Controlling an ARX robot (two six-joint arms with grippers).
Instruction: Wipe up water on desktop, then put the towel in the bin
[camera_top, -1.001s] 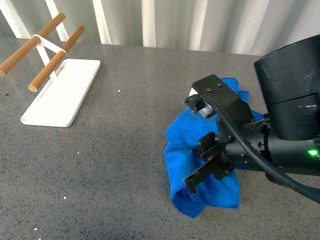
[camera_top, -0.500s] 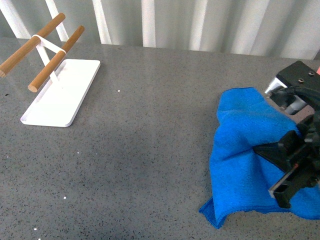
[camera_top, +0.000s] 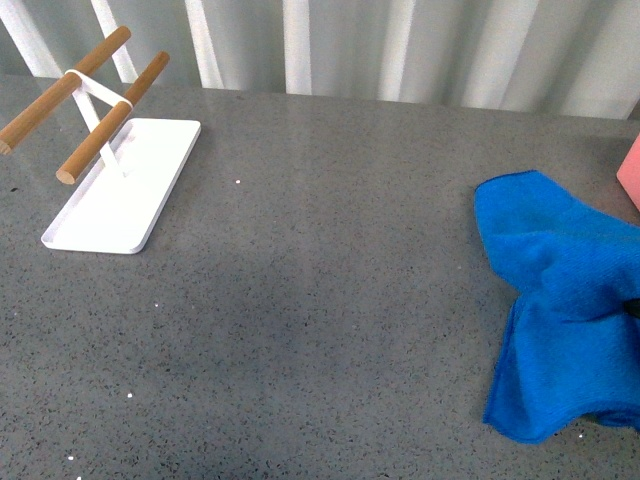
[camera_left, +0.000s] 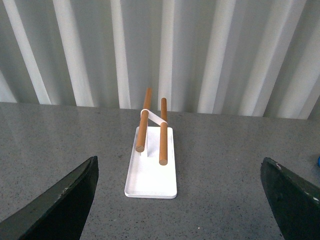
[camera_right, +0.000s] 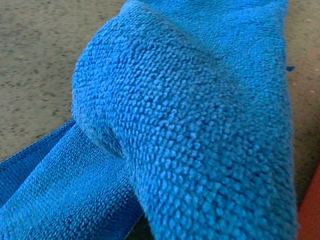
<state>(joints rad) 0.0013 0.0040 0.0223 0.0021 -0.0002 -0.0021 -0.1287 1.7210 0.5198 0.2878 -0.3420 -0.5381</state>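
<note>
The blue towel (camera_top: 560, 300) hangs bunched at the right edge of the front view, above the speckled grey desktop (camera_top: 320, 300). A corner of the salmon-pink bin (camera_top: 631, 170) shows at the far right. My right gripper is shut on the towel but is itself out of the front view. In the right wrist view the towel (camera_right: 200, 125) fills the picture and hides the fingers; an orange-red sliver of the bin (camera_right: 311, 215) shows at one corner. My left gripper (camera_left: 182, 200) is open above bare desktop (camera_left: 225, 165), its dark fingers (camera_left: 60, 205) wide apart.
A white flat tray (camera_top: 125, 185) with two wooden bars (camera_top: 110, 115) stands at the back left; it also shows ahead of the left gripper, tray (camera_left: 150, 172). A corrugated white wall (camera_top: 400, 45) runs behind the desktop.
The right arm has carried the towel to the right, from mid-desktop to the right edge, and the arm has left the front view. The bin's corner now shows.
</note>
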